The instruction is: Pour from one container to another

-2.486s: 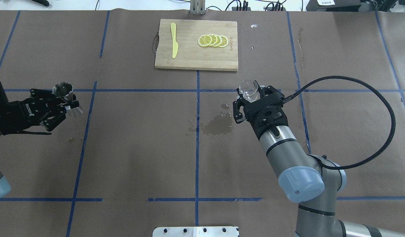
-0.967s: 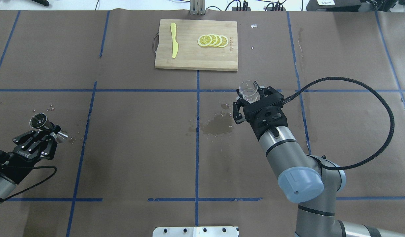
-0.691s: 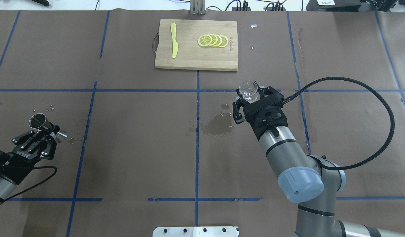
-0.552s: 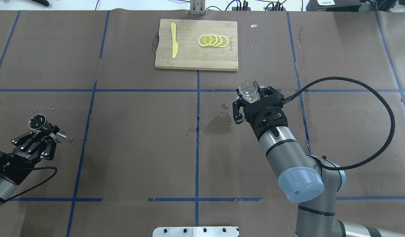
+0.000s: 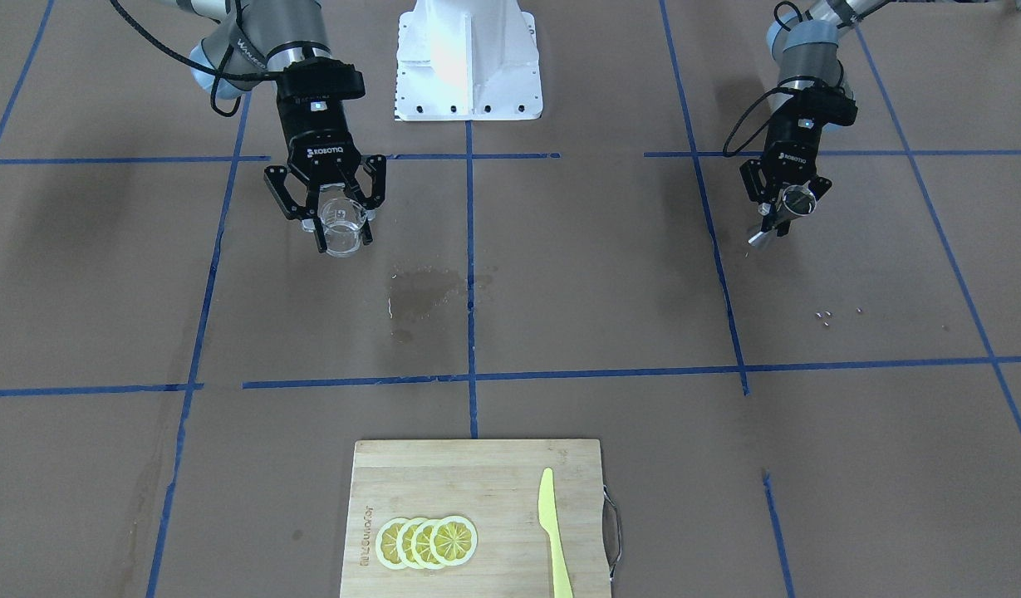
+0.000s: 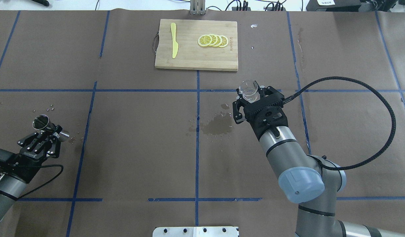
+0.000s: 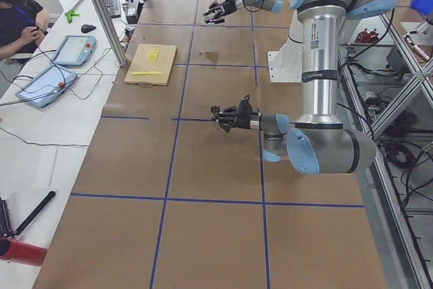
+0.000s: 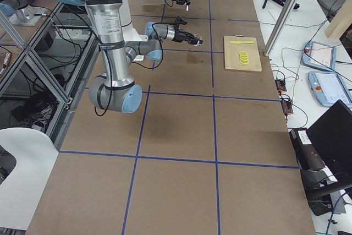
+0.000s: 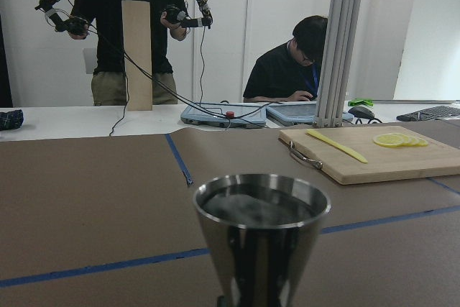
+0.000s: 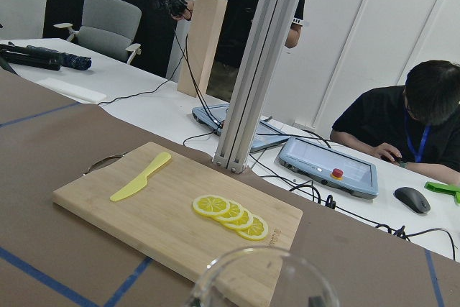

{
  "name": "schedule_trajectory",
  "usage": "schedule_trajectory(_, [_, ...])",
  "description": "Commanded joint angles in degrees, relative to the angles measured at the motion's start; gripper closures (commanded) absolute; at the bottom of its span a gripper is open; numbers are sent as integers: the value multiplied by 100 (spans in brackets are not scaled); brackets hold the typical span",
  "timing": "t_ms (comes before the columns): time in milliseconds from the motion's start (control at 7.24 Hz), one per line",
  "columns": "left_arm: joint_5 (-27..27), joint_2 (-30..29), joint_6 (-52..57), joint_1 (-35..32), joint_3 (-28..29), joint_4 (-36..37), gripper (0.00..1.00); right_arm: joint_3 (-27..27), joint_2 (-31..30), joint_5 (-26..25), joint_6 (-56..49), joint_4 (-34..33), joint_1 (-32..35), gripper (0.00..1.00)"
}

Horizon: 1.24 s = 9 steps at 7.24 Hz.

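one jigger (image 6: 41, 122) in left gripper (image 6: 54, 130), clear cup (image 5: 341, 226) in right gripper (image 5: 342, 242)

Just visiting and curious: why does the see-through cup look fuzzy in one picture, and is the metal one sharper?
Right wrist view: the small clear round cup is very near the lens, its rim blurred, while the bamboo cutting board behind is sharp. Left wrist view: the shiny steel hourglass jigger is crisper, with dark reflections.

Steel jigger (image 6: 43, 124) far left — clear cup (image 6: 248, 91) mid-right, well apart.
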Motion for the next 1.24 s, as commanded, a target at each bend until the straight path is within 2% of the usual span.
schedule_trajectory(0, [171,-159,-28,2,53,111,100,5,0,-3,0,0,0,100])
schedule_trajectory(691, [-110,-151,-45,2,79,322,100,-4,0,-3,0,0,0,100])
schedule_trajectory(1105, [-190,-160,-458,2,88,453,100,-4,0,-3,0,0,0,100])
